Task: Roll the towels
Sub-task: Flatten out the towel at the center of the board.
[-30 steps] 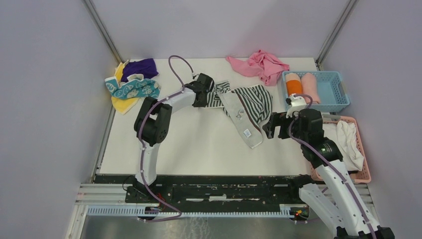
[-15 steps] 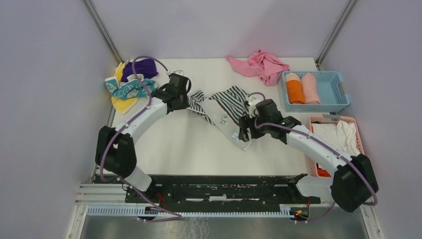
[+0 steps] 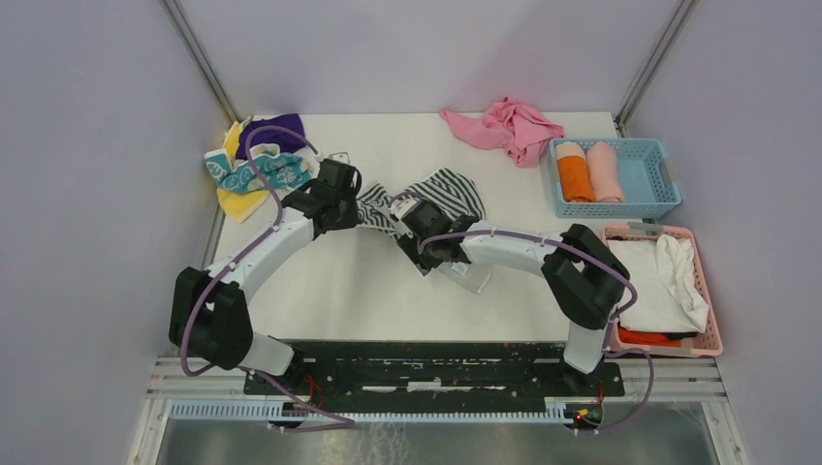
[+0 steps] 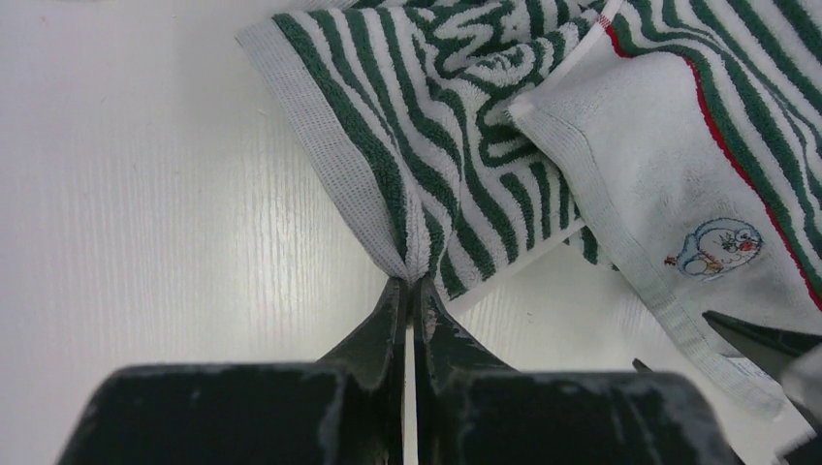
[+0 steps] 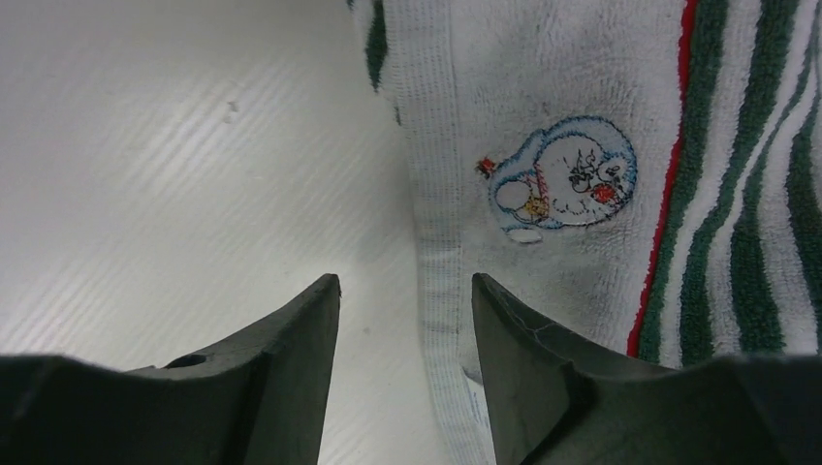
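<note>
At the right edge of the worktop (image 3: 320, 291), a blue basket (image 3: 671, 184) held two rolled towels side by side, an orange roll (image 3: 574, 174) and a pale pink roll (image 3: 605, 170). Nearer the arms, a pink basket (image 3: 715, 320) held crumpled white fabric (image 3: 669, 276). A strip of orange-red cloth (image 3: 642, 336) showed under the fabric at the near end. A loose pink cloth (image 3: 509, 126) lay at the far edge, apart from both baskets.

The striped towel (image 3: 446, 192) lay rumpled in the middle of the worktop, between the two arms. Close up, its stripes read green and white, with a thin red line beside a plain white band. That band carried a small embroidered cartoon figure (image 5: 562, 179), round-faced and outlined in blue. A pale tag (image 5: 469, 374) at the hem was too small to read.

The left fingers (image 4: 383, 320) were pressed fully together on a pinched corner of the striped towel, and the cloth fanned out from their tips. The right fingers (image 5: 291, 358) stood partly apart, low over the towel's white hem near the cartoon figure. One tip was at the hem and the other over bare worktop, and they gripped nothing.

At the far left corner the other towels lay heaped and unrolled. The purple towel (image 3: 276, 131) was at the back, and the teal-and-white towel (image 3: 260, 172) lay on the yellow towel (image 3: 237, 201).
</note>
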Controlling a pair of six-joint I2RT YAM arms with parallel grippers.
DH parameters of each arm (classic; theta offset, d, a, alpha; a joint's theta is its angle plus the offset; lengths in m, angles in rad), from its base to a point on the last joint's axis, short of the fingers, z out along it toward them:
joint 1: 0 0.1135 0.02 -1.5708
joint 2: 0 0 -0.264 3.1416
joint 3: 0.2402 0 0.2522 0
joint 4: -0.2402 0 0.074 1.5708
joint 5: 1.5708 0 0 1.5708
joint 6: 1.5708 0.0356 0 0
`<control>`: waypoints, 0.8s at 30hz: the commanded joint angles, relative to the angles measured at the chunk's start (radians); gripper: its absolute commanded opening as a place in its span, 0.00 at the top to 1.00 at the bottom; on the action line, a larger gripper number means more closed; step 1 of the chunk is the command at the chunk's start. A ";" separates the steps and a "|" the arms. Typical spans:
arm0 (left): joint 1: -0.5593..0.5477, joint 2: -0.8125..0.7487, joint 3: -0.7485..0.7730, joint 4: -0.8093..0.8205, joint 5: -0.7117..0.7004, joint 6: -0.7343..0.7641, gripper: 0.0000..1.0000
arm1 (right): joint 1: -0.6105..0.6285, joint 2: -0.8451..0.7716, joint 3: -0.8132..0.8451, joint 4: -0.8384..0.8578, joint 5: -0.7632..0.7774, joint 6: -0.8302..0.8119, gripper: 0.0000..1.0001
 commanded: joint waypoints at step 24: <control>0.388 -0.099 0.307 -0.038 0.093 0.126 0.97 | -0.433 -0.261 0.184 -0.106 0.093 0.070 0.99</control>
